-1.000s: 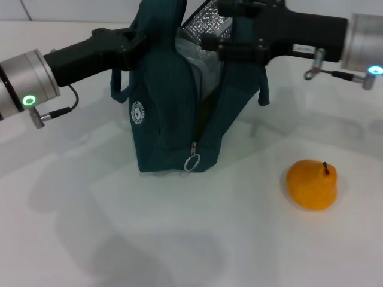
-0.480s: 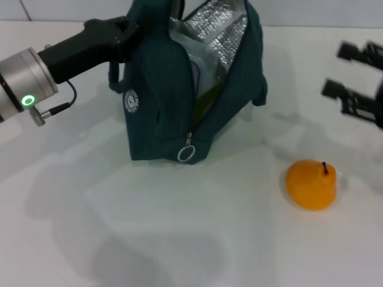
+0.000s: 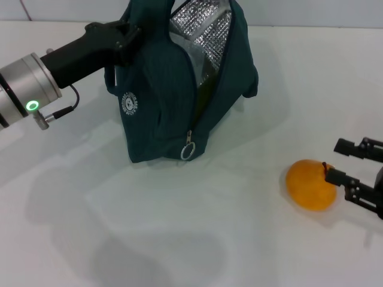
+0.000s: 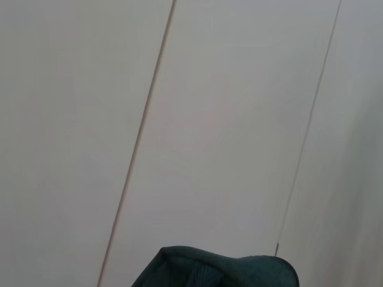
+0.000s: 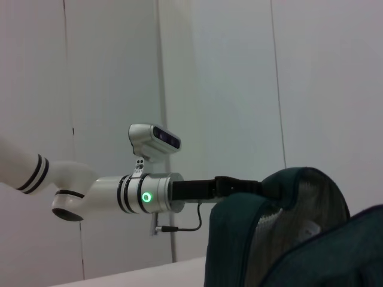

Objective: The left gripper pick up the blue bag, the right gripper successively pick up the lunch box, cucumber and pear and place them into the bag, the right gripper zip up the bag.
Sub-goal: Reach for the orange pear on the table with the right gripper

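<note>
The blue bag is standing unzipped on the table, its top gripped by the left hand. The open right hand is nearing the pear, apparently the last item; closing comes next. The left wrist view is showing mostly wall and a bit of bag fabric. The right wrist view is showing the bag and left arm.

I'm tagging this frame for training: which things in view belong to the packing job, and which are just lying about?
In the job:
bag, held up by the left gripper
pear, with the open right gripper beside it

Lying about:
nothing; only the table underneath
</note>
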